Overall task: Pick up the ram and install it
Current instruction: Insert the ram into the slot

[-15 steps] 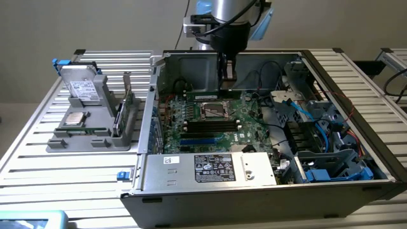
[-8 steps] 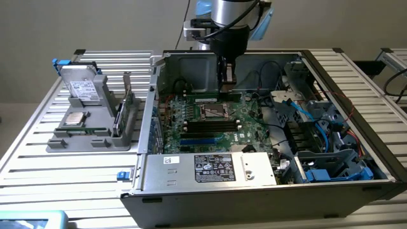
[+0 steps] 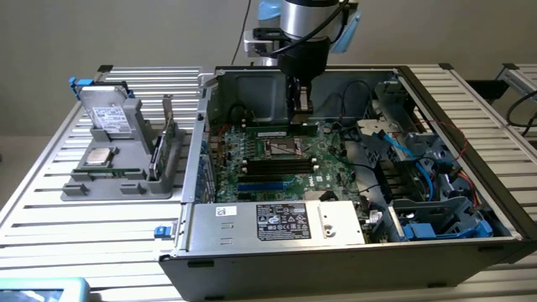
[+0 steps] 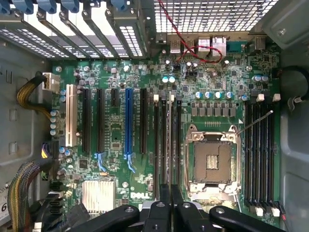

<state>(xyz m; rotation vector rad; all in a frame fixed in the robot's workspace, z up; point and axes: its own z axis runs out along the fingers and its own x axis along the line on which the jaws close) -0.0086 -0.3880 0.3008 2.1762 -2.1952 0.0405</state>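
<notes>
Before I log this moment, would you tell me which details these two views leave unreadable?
1. Exterior view: whether the ram sits in a slot or above one; the gripper covers part of it.
2. Wrist view: most of the gripper, cut off by the picture's edge.
3. Exterior view: print on the silver box's label, too small to read.
4. Exterior view: markings on the square chip in the grey holder, too small.

Slatted metal table (image 3: 50, 207) with a ribbed silver top. Open computer case (image 3: 336, 270) sits directly on it, toward the exterior view's right. Grey parts holder (image 3: 117, 179) also on the slats, just beside the case on the exterior view's left. Light-blue object (image 3: 42, 290) at the near corner, cut off by the frame.
</notes>
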